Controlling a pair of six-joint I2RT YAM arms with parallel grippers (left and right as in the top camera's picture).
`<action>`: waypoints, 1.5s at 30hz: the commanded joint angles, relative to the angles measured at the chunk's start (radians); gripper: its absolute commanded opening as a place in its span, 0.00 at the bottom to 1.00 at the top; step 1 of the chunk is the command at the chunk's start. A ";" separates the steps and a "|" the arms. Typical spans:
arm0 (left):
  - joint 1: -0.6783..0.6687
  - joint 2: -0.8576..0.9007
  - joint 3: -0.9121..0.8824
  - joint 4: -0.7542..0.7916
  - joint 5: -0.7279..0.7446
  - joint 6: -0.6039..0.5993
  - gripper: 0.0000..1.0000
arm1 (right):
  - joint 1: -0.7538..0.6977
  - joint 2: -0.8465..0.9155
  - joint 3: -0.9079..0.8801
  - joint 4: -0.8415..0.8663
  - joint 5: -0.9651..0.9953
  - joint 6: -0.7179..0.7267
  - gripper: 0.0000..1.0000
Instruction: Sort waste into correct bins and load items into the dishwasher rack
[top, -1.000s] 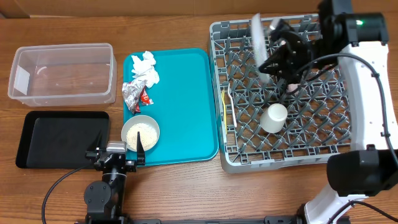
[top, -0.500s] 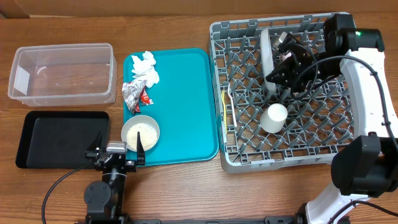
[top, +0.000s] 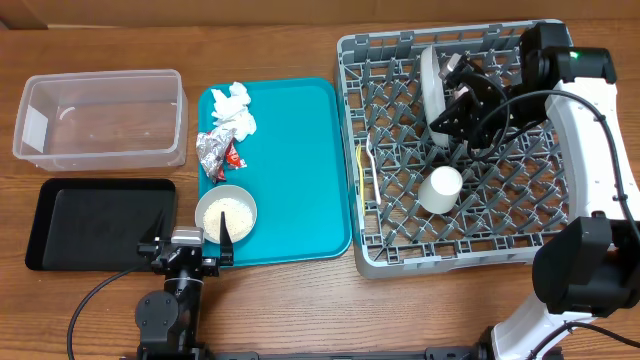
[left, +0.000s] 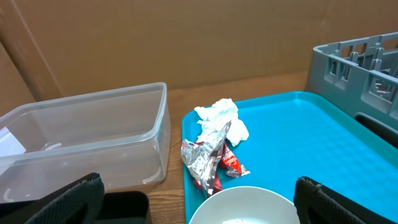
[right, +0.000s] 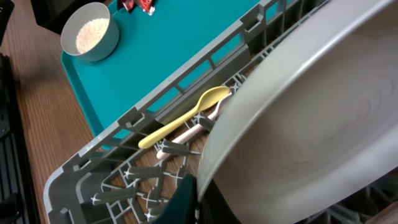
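Observation:
My right gripper (top: 453, 98) is shut on the rim of a pale grey plate (top: 431, 78), which stands on edge among the pegs at the back of the dishwasher rack (top: 540, 215). In the right wrist view the fingers (right: 198, 198) pinch the plate (right: 311, 118) at its lower edge. A white cup (top: 440, 190) and a yellow utensil (top: 361, 165) lie in the rack. My left gripper (top: 190, 250) is open and empty, low beside the small grey bowl (top: 226, 214) of rice. White tissue (top: 232, 108), silver foil (top: 212, 152) and a red packet (top: 234, 157) lie on the teal tray.
The clear tub (top: 100, 118) and the black tray (top: 100, 222) stand left of the teal tray (top: 300, 170). In the left wrist view, the bowl (left: 242, 208) sits between the open fingers (left: 202, 202), with foil (left: 202, 163) and tissue (left: 219, 118) beyond.
My right gripper brought the plate from tilted above the rack down and to the right, so it now stands upright between the pegs. The left arm has not moved.

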 joint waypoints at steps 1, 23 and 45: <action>0.005 -0.003 -0.003 -0.001 -0.004 -0.017 1.00 | 0.002 -0.001 -0.003 0.002 0.004 -0.014 0.04; 0.005 -0.003 -0.003 -0.001 -0.004 -0.017 1.00 | 0.013 -0.004 0.247 -0.125 -0.079 0.236 0.28; 0.005 -0.003 -0.003 -0.001 -0.004 -0.017 1.00 | 0.431 -0.005 0.398 -0.074 0.197 0.805 0.21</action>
